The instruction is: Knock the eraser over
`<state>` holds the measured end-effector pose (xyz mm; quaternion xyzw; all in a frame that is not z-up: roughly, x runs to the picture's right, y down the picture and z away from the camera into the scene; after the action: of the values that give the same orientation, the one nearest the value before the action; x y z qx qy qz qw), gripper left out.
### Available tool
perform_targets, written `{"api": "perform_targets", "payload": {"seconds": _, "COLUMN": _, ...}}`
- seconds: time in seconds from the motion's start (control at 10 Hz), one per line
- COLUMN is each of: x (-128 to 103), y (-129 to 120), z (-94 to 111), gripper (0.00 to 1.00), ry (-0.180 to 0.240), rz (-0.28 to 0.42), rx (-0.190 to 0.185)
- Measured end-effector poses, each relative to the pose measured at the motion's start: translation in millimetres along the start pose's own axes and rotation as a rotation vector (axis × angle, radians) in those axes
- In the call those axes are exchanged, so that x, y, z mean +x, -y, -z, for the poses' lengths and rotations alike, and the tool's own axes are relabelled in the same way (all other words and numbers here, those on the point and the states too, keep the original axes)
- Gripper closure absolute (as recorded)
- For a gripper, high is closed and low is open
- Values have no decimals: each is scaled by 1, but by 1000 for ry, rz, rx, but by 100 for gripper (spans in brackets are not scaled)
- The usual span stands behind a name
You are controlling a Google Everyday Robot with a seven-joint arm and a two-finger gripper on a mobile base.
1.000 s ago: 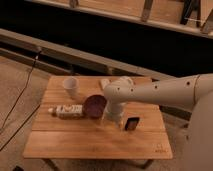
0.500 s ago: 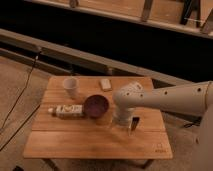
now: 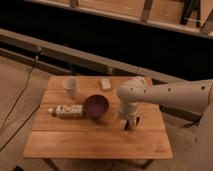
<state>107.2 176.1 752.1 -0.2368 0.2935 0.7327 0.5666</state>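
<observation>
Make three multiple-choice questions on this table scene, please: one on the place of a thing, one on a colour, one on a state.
1. Where is the gripper?
A. over the white cup
B. low over the table, right of the dark bowl
C. off the table's left edge

2. What colour is the cup?
A. white
B. green
C. black

3. How does the bottle rest?
A. upright
B. inside the bowl
C. on its side

Answers:
1 B: the gripper points down at the table just right of the dark bowl.
2 A: the cup looks white against the wood.
3 C: the bottle lies lengthwise, left of the bowl.
</observation>
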Motion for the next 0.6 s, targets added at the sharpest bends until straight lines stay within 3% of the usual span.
{"api": "perform_targets", "payload": {"seconds": 0.2, "x": -25, "y": -2, "z": 10, "gripper": 35, "ry": 42, "rz": 31, "rx": 12}}
{"api": "perform_targets", "payload": {"seconds": 0.6, "x": -61, "y": -15, "z": 12, "gripper": 35, "ry": 84, "rz": 44, "rx": -5}}
